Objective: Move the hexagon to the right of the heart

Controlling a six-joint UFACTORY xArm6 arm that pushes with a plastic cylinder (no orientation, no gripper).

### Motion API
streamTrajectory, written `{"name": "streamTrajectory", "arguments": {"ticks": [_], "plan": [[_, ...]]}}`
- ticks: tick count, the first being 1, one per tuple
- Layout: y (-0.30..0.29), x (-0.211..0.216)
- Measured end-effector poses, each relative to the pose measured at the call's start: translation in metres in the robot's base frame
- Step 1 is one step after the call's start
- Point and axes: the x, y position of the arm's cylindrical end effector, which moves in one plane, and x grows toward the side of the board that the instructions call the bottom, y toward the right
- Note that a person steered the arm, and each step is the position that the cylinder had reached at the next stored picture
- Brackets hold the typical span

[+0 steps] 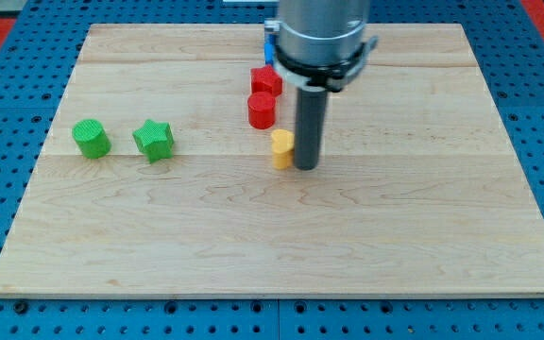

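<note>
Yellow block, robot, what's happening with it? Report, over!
My tip down at the yellow block's right side, about touching. Two red blocks, and, stacked up the view just above it. Green blocks far left, clear.

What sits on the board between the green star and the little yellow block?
Nothing: in the camera view only bare wood lies between the green star and the yellow block. My tip stands at the yellow block's other side, the view's right.

My tip (307,166) down on the board, rod upright.
</note>
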Motion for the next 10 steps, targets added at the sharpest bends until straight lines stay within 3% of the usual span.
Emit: {"name": "streamTrajectory", "arguments": {"ticks": [2,3,6,7,8,10], "plan": [[-0.026,-0.01],[0.011,-0.024],[0.13,-0.179],[0.115,-0.222],[0.07,-0.193],[0.07,-0.129]]}}
